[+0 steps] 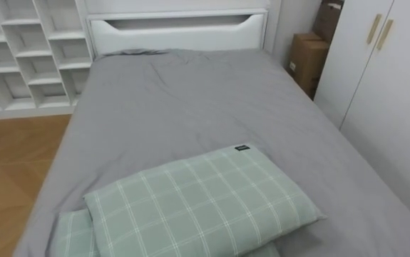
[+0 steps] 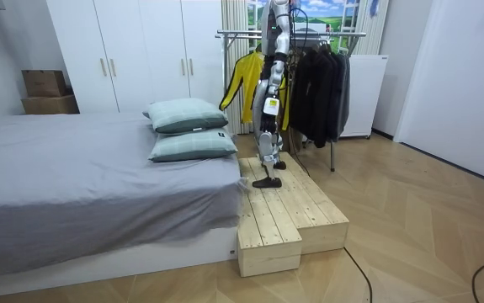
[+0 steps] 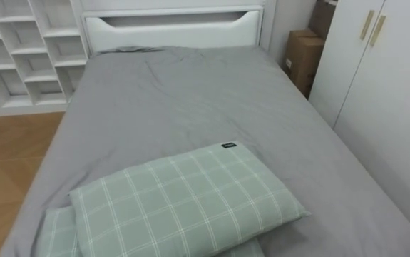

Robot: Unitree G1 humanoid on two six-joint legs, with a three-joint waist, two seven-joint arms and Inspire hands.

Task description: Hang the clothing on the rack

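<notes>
The robot stood on a wooden platform (image 2: 285, 210) at the pillow end of the bed (image 1: 190, 107), facing two stacked green checked pillows (image 1: 205, 203). Behind it, a yellow jacket (image 2: 243, 84) and dark clothes (image 2: 319, 84) hung on the clothes rack (image 2: 343, 34). Its left hand (image 2: 268, 108) hung at its side, too small to tell whether it held anything.

The robot stands upright, facing the room view's left. Its left arm (image 2: 268, 84) hangs straight down along its side; its fingers are too small to read.
</notes>
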